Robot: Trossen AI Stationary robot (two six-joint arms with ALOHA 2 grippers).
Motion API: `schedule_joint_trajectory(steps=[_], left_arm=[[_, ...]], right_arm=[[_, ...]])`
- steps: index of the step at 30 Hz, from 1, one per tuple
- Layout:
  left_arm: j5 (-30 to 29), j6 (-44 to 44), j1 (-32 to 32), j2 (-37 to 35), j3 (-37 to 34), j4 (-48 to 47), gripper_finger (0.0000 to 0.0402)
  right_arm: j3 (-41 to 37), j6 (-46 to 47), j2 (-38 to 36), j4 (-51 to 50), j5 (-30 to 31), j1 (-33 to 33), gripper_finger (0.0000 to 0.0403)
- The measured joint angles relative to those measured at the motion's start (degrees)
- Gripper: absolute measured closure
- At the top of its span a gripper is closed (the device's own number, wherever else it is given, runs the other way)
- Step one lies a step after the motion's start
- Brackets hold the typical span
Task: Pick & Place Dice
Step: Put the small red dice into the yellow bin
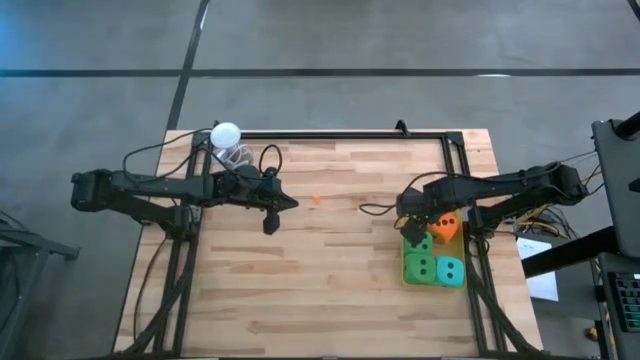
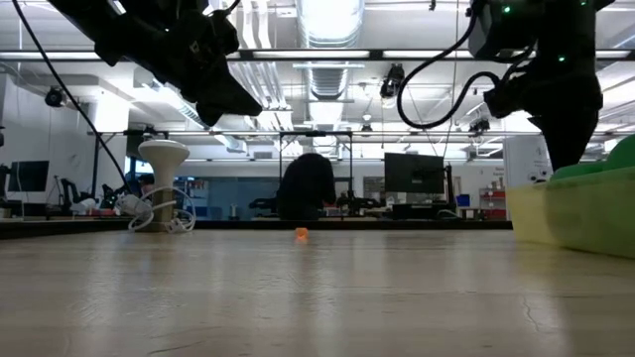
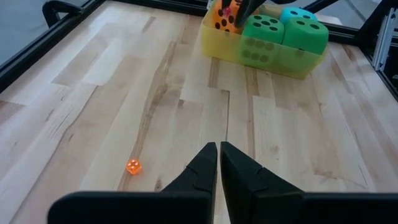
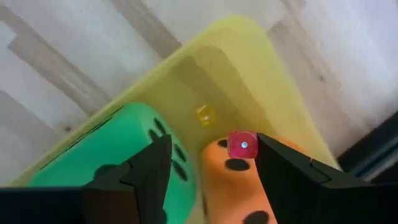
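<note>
A yellow tray (image 1: 405, 281) near the table's right edge holds two green dice (image 1: 419, 267), a teal die (image 1: 451, 271) and an orange die (image 1: 447, 228). My right gripper (image 4: 214, 155) is open, pointing down into the tray over the orange die (image 4: 233, 186) and a green die (image 4: 106, 149). A tiny red die (image 4: 242, 144) shows between its fingers, beside one finger. A tiny yellow die (image 4: 204, 115) lies on the tray floor. My left gripper (image 3: 219, 152) is shut and empty above the table's middle left; a tiny orange die (image 3: 132, 166) lies on the wood near it. My right gripper is open with the tiny red die (image 4: 242, 144) right beside one finger (image 4: 273, 165), above the orange die's top. I cannot tell whether the finger touches it.
A white ball (image 1: 226, 133) sits on a stand at the table's far left, with a coiled cable beside it. A black frame rail (image 1: 340, 133) runs along the far edge. The tiny orange die (image 1: 315, 198) lies alone on the bare wood between the arms.
</note>
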Motion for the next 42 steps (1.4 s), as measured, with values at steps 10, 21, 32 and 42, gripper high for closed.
schedule_joint_trajectory(steps=[10, 21, 32, 42], left_arm=[[0.02, -0.67, 0.0, 0.0, 0.0, -0.11, 0.0376], [0.01, -0.9, 0.0, 0.0, 0.0, -0.72, 0.0376], [0.02, -0.9, 0.0, 0.0, 0.0, -1.17, 0.0376], [0.02, -0.9, 0.0, 0.0, 0.0, -1.51, 0.0376]], right_arm=[[-0.06, 1.34, -0.24, 0.7, -2.83, -0.49, 0.0182], [-0.81, 1.29, -1.15, 0.69, -4.85, -0.6, 0.0181], [-1.05, 4.34, -3.04, 3.59, -5.38, -1.22, 0.0181], [-1.53, 7.69, -2.97, 2.19, -6.94, -1.29, 0.0181]])
